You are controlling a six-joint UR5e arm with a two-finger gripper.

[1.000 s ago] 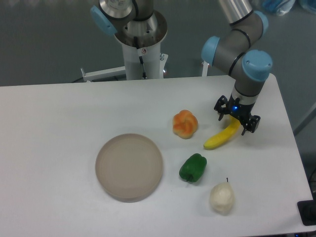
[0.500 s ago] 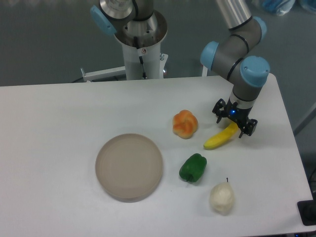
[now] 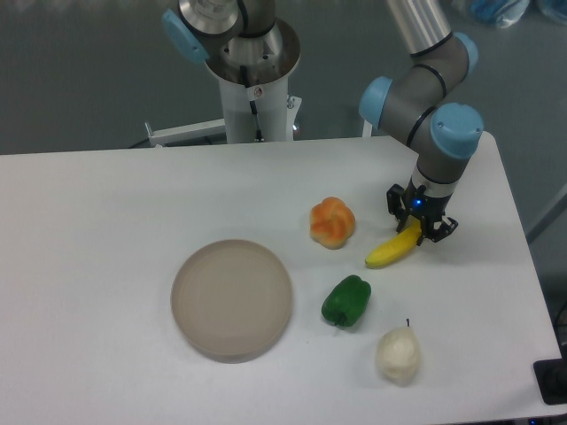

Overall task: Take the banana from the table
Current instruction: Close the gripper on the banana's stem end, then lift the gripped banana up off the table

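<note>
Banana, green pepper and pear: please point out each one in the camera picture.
banana (image 3: 390, 251), fixed camera view, middle of its yellow body
green pepper (image 3: 346, 301), fixed camera view, centre of its top side
pear (image 3: 398, 354), fixed camera view, middle of its pale body

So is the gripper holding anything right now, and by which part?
The gripper is closed around the banana at its upper right end; the banana's lower end rests on the table.
</note>
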